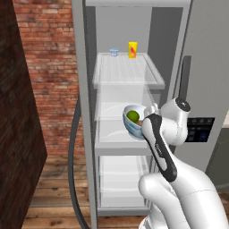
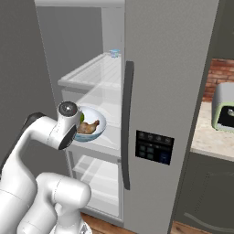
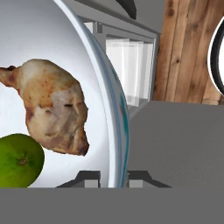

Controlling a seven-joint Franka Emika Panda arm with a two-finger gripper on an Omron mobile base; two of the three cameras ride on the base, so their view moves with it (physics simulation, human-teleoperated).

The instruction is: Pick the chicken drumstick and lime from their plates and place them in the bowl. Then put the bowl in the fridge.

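Now bowl in claw

A home kitchen: an open grey fridge with translucent shelves stands at twelve o'clock, a brick wall at ten o'clock, a pale counter with a small appliance at two o'clock, and wood flooring below.
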